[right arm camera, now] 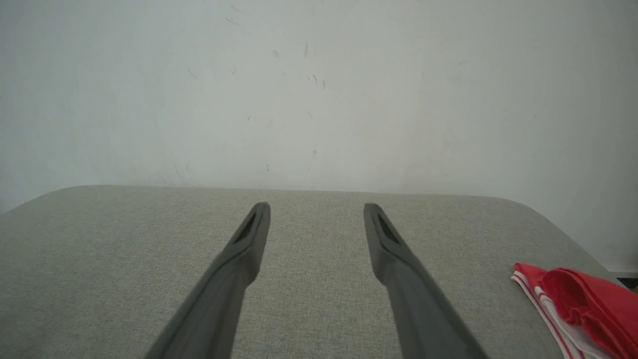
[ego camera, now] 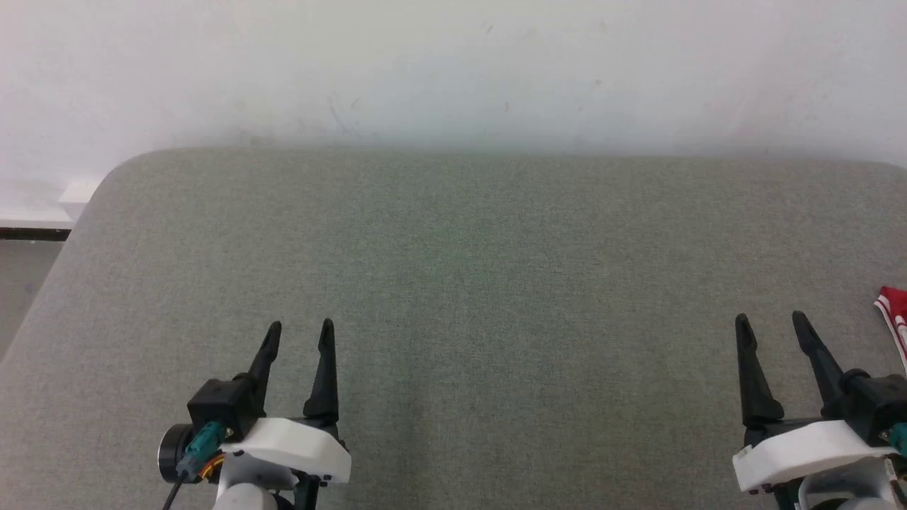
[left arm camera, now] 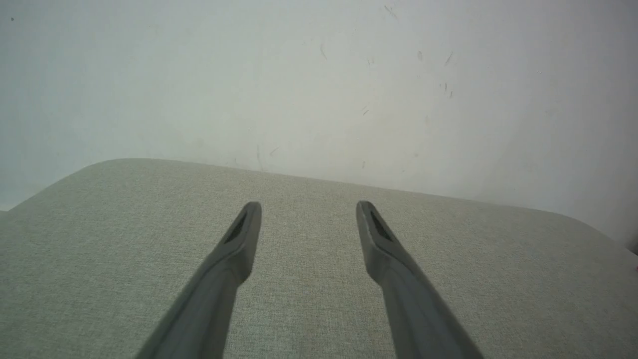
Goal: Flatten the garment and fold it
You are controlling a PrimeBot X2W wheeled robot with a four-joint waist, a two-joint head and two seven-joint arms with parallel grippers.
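The garment is a bunched red cloth with red-white striped trim, lying at the far right edge of the grey table; most of it runs out of the head view. In the right wrist view the garment sits crumpled at the lower right. My right gripper stands open just left of it, apart from it, with nothing between its fingers; in its own view the right gripper hangs over bare cloth. My left gripper is open and empty at the lower left, and the left gripper shows the same.
The table is covered in grey-green fabric with rounded far corners. A white wall rises right behind its far edge. At the left, past the table's corner, lie a strip of floor and a white baseboard.
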